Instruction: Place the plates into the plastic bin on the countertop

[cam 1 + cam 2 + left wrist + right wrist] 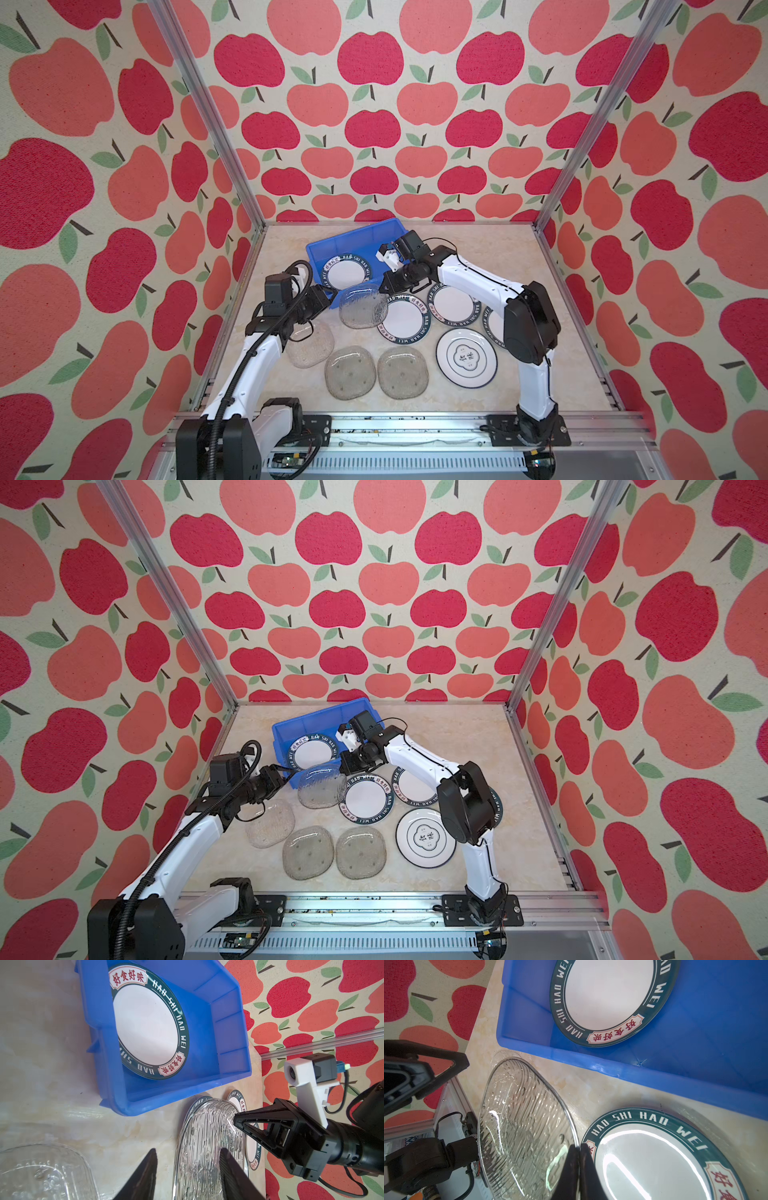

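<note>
Blue plastic makes the bin (pixel 353 232), which sits at the back of the beige surface (pixel 490 257), a little left of the middle. One round white plate with white letters on its dark green rim (pixel 345 272) lies inside the bin, and the right wrist view shows it there too (pixel 608 995). Just in front of the bin's near wall, a clear bumpy glass plate (pixel 363 307) is held up and tilted. The right tool (pixel 579 1151) is pressed together on this plate's rim and pinches it. The left tool (pixel 188 1150) is spread, with the far side of the same plate (pixel 207 1136) between its two fingers. One finger (pixel 145 1172) stands apart from the glass, and I cannot tell if the other one touches it. Three more glass plates lie flat on the surface nearer the front: one (pixel 309 345) partly under the left arm and two (pixel 350 372) (pixel 402 372) side by side. To the right of the held plate are two more lettered plates (pixel 403 319) (pixel 453 305), just beside each other, and a third (pixel 494 326) mostly hidden behind the right arm. A big white plate with a dark sign in its middle (pixel 466 358) lies flat in front of them.
</note>
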Motion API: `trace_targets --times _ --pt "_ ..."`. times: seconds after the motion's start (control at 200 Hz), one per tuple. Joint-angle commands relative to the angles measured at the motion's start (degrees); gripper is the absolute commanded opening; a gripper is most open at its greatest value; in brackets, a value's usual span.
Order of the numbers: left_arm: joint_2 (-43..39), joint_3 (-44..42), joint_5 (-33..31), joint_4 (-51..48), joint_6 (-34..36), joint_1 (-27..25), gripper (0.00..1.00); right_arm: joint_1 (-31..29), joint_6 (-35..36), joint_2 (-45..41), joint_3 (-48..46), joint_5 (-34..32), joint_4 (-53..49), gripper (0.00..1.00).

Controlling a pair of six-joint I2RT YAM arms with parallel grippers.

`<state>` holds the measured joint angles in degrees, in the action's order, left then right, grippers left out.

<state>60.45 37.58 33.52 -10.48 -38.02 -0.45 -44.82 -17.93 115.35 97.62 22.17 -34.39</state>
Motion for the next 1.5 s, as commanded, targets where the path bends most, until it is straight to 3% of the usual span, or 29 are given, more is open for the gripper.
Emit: trace_targets --times 0.0,0.47,0.885,1.031,1.126,1.201,1.261,1.496 --pt "0.6 1.9 1.0 1.5 0.4 -1.1 0.48 0.5 -1.2 -3.2 1.2 2.3 0.4 0.0" --pt "1.6 2.8 0.5 1.5 0.6 -3.9 0.42 0.9 -1.4 -4.9 2.1 3.1 1.2 0.0" --pt "4.4 3.8 0.5 1.3 1.2 -4.4 0.2 1.3 -1.5 -3.5 6.4 2.2 0.7 0.0" --pt "4.9 4.9 -0.4 1.1 1.3 -4.5 0.0 1.8 -1.5 -3.2 7.1 0.5 0.2 0.0" --pt "6.4 6.5 -1.1 1.3 1.4 -4.4 0.0 2.8 -2.1 -3.1 7.6 -0.4 0.6 0.17" --pt "8.3 8.5 -2.3 1.6 1.2 -4.7 0.0 4.1 -2.8 -3.5 7.6 -1.8 1.3 0.43" --pt "10.7 10.8 -3.7 2.0 0.6 -5.0 0.0 5.7 -3.1 -4.1 7.9 -4.0 1.4 0.54" --pt "27.1 28.1 -14.4 2.8 -4.9 -8.8 0.0 13.2 -5.9 -7.8 5.8 -5.9 5.2 0.56"
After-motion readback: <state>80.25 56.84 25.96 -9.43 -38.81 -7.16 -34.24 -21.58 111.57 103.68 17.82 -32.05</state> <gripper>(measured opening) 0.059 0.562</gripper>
